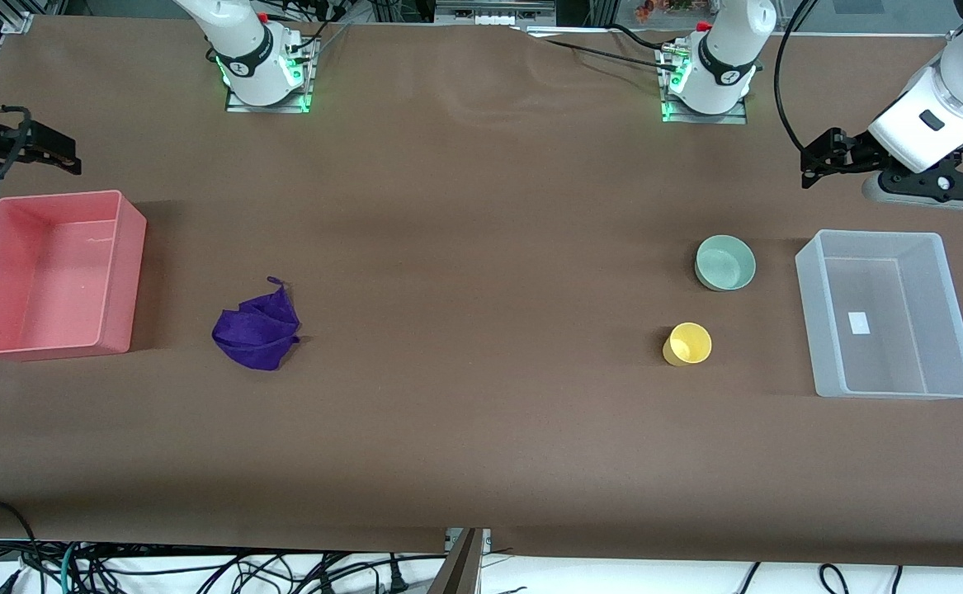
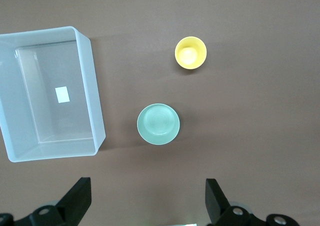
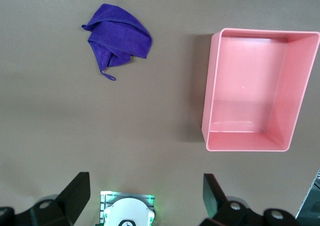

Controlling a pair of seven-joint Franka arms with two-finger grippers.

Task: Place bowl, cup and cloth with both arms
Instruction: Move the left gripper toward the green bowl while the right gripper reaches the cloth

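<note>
Your left hand point(image 1: 811, 165) hangs released near clear bin point(image 1: 889, 313); right hand point(image 1: 64, 157) released above pink bin point(image 1: 52, 276). Bowl point(image 1: 725, 262), cup point(image 1: 687, 344), cloth point(image 1: 258, 328) sit on counter point(image 1: 481, 412).

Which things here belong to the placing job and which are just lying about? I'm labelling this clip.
Job:
- small mint green round bowl
- small plain yellow cup
- crumpled deep purple cloth
- open left claw
- open right claw

Probably targets, otherwise bystanders:
- pink plastic bin
- clear plastic bin
</note>
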